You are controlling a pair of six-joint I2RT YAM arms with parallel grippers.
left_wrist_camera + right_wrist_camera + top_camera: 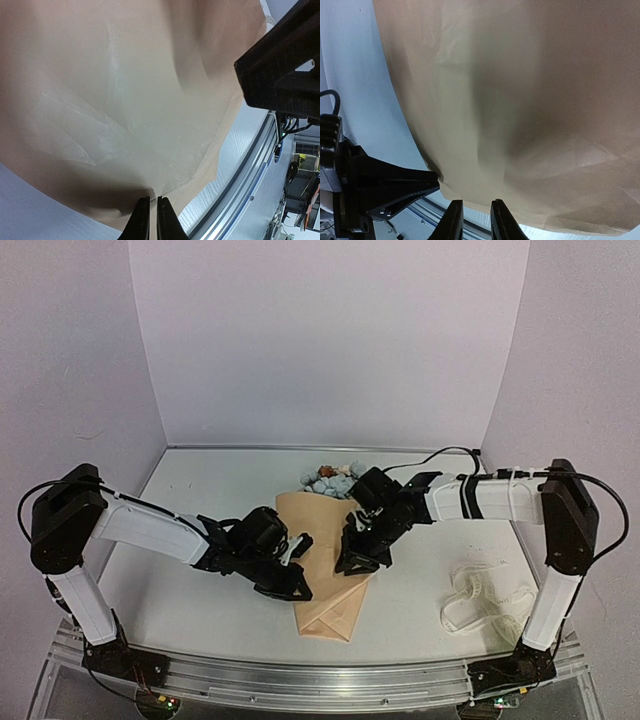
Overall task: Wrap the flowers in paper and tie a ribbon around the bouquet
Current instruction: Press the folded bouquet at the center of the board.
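Well right of the bouquet [322,530], a loose ribbon [470,592] tangle.

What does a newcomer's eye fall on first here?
A tan paper cone lies centred on the white table, pale blue and pink blooms at its far end. The left arm and right arm bend over it, left fingers pinching its edge. A cream-white ribbon lies loose on the right.
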